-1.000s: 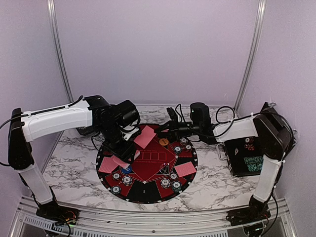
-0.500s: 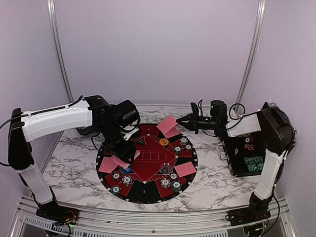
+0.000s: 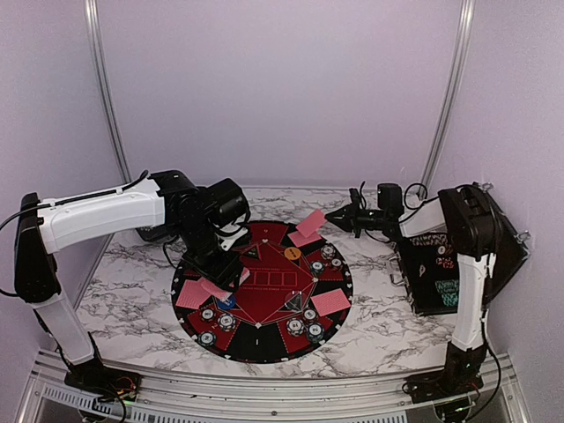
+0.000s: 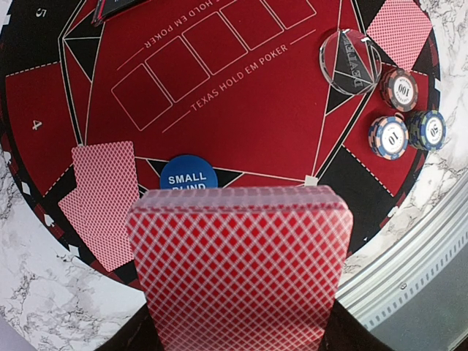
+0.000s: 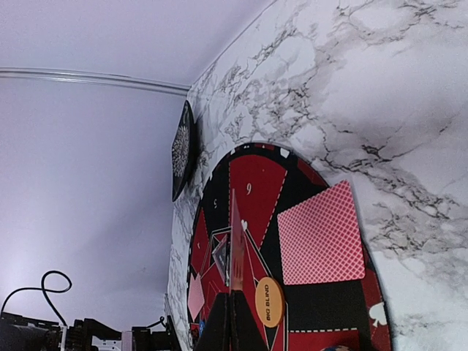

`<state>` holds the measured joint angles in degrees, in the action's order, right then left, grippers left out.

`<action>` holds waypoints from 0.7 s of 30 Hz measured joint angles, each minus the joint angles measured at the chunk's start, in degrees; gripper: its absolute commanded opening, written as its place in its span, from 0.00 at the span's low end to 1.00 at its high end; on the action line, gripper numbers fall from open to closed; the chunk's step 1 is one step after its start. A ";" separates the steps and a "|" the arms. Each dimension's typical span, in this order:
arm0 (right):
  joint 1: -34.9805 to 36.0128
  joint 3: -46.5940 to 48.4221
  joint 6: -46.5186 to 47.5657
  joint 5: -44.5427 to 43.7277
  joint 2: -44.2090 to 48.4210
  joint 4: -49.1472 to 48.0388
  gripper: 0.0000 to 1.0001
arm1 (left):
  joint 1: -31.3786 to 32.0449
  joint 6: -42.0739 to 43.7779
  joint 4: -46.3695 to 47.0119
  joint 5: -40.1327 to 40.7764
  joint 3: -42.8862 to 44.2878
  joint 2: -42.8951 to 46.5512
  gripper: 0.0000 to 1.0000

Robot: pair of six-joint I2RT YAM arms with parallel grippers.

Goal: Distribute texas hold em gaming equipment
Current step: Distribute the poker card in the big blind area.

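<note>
My left gripper (image 3: 216,264) hangs over the left side of the round mat (image 3: 263,344), shut on a deck of red-backed cards (image 4: 238,256). In the left wrist view, two cards (image 4: 102,197), a blue small-blind marker (image 4: 188,174), a clear dealer disc (image 4: 351,62) and striped chips (image 4: 387,137) lie below it. At the mat's far right rim my right gripper (image 3: 329,216) is shut on a single card (image 3: 310,219), which shows edge-on (image 5: 235,234) above its fingertips (image 5: 234,303). Another card (image 5: 320,235) lies flat there, beside the orange big-blind disc (image 5: 269,301).
A black case (image 3: 441,278) stands open on the marble table at the right, close to the right arm. More chips (image 3: 310,324) and a card (image 3: 330,302) lie on the near part of the mat. A metal rail (image 3: 264,388) runs along the front edge.
My right gripper has drawn back from the middle of the mat to its far right rim, carrying the single card with it. The left arm and its deck have not moved.
</note>
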<state>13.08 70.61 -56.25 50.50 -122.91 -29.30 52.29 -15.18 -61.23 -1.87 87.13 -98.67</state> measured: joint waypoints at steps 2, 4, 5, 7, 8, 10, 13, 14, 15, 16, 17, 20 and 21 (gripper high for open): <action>-0.02 1.90 0.63 -0.02 -1.60 0.59 0.00 | 0.00 0.00 -0.07 0.00 0.00 0.00 0.53; -0.04 3.06 1.07 -0.02 -2.71 1.16 0.00 | 0.00 0.00 -0.17 0.02 0.00 0.00 0.53; -0.04 3.69 1.38 0.00 -3.41 1.53 0.00 | 0.00 0.00 -0.24 0.02 0.00 0.00 0.53; -0.09 4.85 1.90 -0.04 -4.74 2.32 0.00 | 0.00 0.00 -0.35 0.02 0.00 0.00 0.53; -0.11 5.18 2.12 -0.07 -5.29 2.84 0.00 | 0.00 0.00 -0.37 0.04 0.00 0.00 0.53; -0.15 5.84 2.60 -0.11 -6.36 3.78 0.00 | 0.00 0.00 -0.37 0.17 0.00 0.00 0.53; -0.17 6.56 3.21 -0.26 -7.34 4.72 0.00 | 0.00 0.00 -0.37 0.37 0.00 0.00 0.53; -0.20 6.73 3.54 -0.42 -7.67 5.07 0.00 | 0.00 0.00 -0.37 0.39 0.00 0.00 0.53; -0.20 6.82 3.87 -0.52 -7.89 5.46 0.00 | 0.00 0.00 -0.37 0.42 0.00 0.00 0.53; -0.24 6.95 4.26 -0.66 -8.11 6.19 0.00 | 0.00 -0.02 -0.39 0.42 0.00 0.00 0.53; -0.24 7.02 4.50 -0.70 -8.20 6.62 0.00 | 0.00 -0.02 -0.37 0.42 0.00 0.00 0.53; -0.24 7.28 6.01 -1.51 -8.24 8.48 0.02 | 0.00 0.00 -0.39 0.42 0.00 0.00 0.53; -0.26 7.30 6.71 -1.86 -8.24 9.07 0.04 | 0.00 0.00 -0.39 0.39 0.00 0.00 0.53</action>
<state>12.82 77.91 -49.54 48.64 -131.15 -20.23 52.29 -15.18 -61.63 -1.48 87.13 -98.67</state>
